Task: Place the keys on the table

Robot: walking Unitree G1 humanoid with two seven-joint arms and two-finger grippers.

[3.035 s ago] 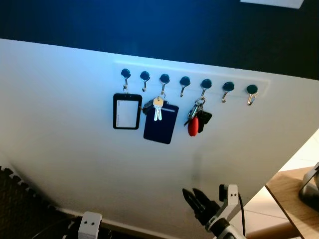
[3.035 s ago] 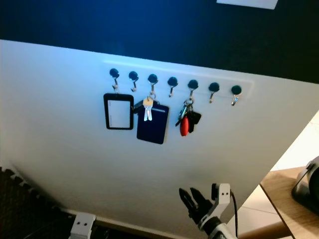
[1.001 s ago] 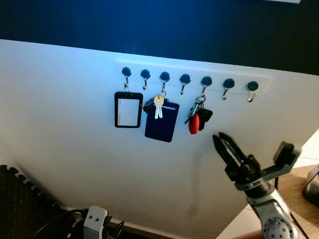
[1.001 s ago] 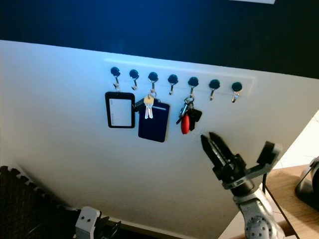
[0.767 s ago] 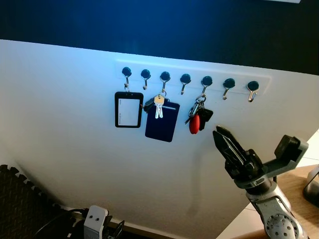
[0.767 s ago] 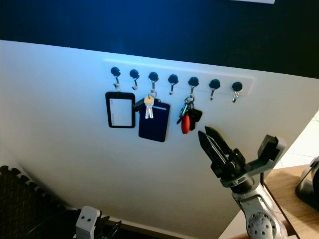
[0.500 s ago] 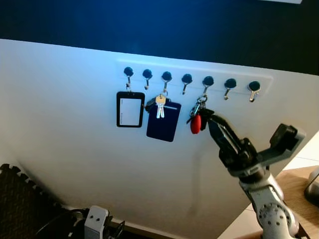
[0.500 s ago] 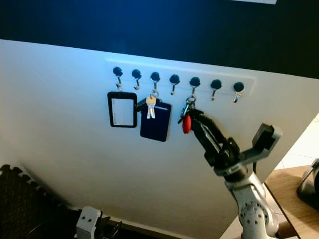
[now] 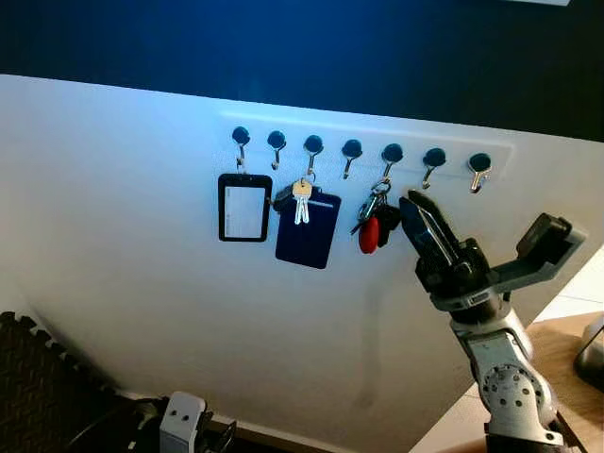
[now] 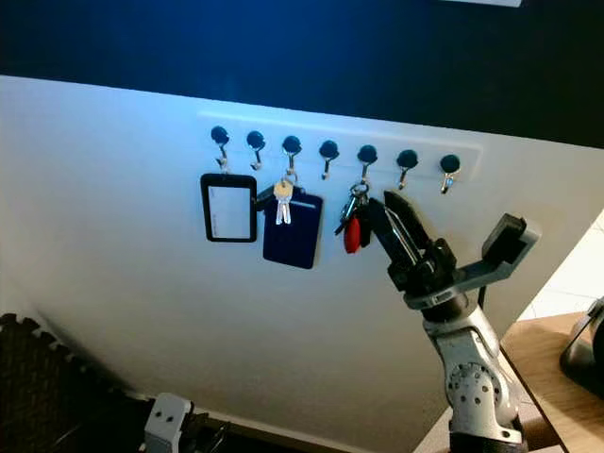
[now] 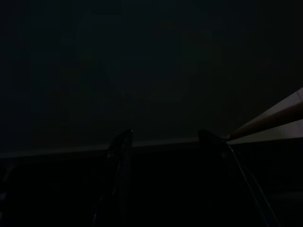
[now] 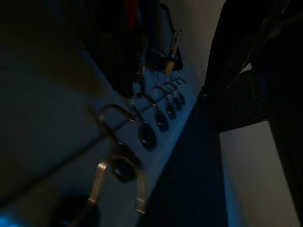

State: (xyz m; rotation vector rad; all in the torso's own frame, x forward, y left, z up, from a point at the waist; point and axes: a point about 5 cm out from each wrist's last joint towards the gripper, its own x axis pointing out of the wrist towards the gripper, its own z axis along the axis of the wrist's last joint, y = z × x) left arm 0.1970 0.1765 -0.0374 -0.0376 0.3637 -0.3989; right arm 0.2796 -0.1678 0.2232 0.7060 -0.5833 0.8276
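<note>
A bunch of keys with a red fob (image 9: 369,233) and a black fob hangs from the fifth hook (image 9: 391,155) of a white rail on the white wall. My right gripper (image 9: 412,202) is raised to the wall, its tips just right of the bunch at the black fob's height. Its fingers stand slightly apart with nothing between them. The right wrist view looks along the row of hooks (image 12: 156,118), with one dark finger (image 12: 251,56) beside it. My left gripper (image 11: 165,137) hangs idle in the dark, fingers apart.
A black-framed card holder (image 9: 244,208) hangs on the first hook. A navy holder (image 9: 307,229) and silver keys (image 9: 300,200) hang near the third. A wooden table (image 9: 557,344) with a dark object (image 9: 593,351) stands at the lower right. Black foam matting (image 9: 38,387) lies lower left.
My right arm has risen from low in front of the wall to the key bunch. In the last half second its tips shifted slightly up and right, off the black fob.
</note>
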